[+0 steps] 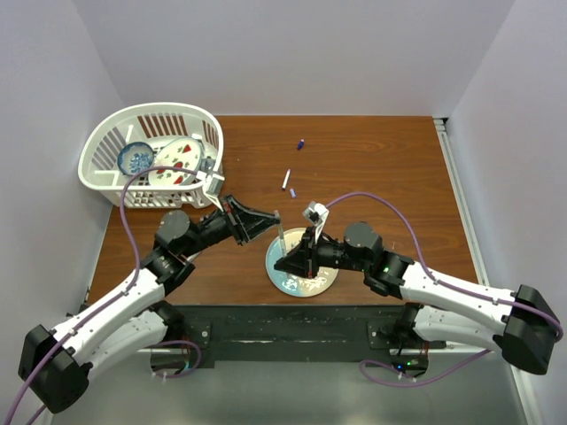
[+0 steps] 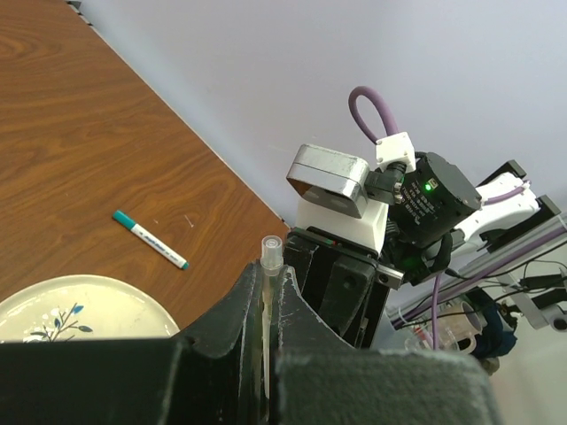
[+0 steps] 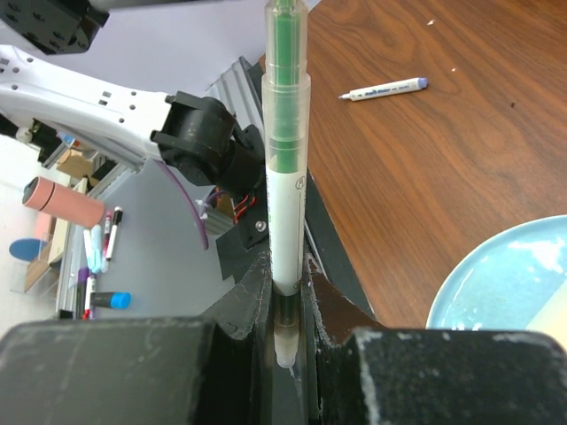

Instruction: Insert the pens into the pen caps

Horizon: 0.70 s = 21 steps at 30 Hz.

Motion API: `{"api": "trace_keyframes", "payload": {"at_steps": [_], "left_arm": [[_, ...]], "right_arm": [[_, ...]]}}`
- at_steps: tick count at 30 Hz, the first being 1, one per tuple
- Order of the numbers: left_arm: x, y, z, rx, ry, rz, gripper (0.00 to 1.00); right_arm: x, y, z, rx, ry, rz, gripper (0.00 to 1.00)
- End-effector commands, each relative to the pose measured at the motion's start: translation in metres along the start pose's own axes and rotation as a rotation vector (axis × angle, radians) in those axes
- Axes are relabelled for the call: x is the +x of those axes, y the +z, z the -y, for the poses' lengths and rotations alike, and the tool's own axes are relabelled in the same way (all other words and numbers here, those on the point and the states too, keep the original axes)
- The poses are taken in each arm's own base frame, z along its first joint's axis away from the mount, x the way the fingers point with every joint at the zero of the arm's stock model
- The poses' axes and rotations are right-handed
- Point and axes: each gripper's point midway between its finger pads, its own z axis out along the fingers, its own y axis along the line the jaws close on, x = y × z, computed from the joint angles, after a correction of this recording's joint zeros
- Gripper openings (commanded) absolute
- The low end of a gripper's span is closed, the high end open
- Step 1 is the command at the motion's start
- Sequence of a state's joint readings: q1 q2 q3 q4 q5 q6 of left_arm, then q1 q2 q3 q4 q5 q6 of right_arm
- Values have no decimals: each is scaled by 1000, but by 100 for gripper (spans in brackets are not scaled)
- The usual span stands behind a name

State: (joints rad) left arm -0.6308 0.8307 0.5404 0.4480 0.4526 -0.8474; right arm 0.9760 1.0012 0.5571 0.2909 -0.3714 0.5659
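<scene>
My left gripper (image 2: pixel 268 285) is shut on the clear upper end of the pen (image 2: pixel 269 257) that my right gripper holds. It hovers at the plate's left edge (image 1: pixel 274 222). My right gripper (image 3: pixel 288 276) is shut on a white pen (image 3: pixel 285 190) that has a green end under a clear sleeve and stands straight out of the jaws. This gripper (image 1: pixel 297 259) is over the round plate (image 1: pixel 306 288). Another white pen (image 1: pixel 286 180) lies on the table further back, with a purple cap (image 1: pixel 292 192) beside it and a blue cap (image 1: pixel 301 143) beyond. A teal-ended pen (image 2: pixel 151 240) lies near the plate.
A white basket (image 1: pixel 106 150) with a bowl (image 1: pixel 135 158) and a patterned plate (image 1: pixel 182 159) stands at the back left. Walls close in the brown table (image 1: pixel 381 168) on the left, back and right. The two wrists hang close together above the plate.
</scene>
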Motion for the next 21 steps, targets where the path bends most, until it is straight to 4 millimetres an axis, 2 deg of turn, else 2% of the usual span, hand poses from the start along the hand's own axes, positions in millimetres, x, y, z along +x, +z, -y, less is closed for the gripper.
{"api": "trace_keyframes", "payload": {"at_steps": [1, 5, 10, 11, 12, 15, 17, 21], "left_arm": [[2, -4, 8, 45, 9, 5, 0], [9, -6, 10, 76, -8, -8, 0], [22, -14, 21, 170, -1, -39, 0], [24, -14, 22, 178, 2, -50, 3], [25, -15, 23, 187, 6, -58, 13], [22, -15, 31, 215, 22, -62, 29], [16, -14, 38, 232, 45, -55, 32], [3, -6, 34, 160, 73, -58, 38]], "right_arm": [[-28, 4, -11, -16, -34, 81, 0], [-30, 5, -9, -1, -38, 86, 0], [-45, 4, -7, 41, -70, 120, 0], [-48, 3, -8, 43, -81, 127, 0], [-52, 3, -10, 39, -91, 133, 0], [-51, 4, -17, 3, -128, 111, 0], [-47, 5, -20, -24, -137, 82, 0], [-39, 4, -21, -44, -137, 60, 0]]}}
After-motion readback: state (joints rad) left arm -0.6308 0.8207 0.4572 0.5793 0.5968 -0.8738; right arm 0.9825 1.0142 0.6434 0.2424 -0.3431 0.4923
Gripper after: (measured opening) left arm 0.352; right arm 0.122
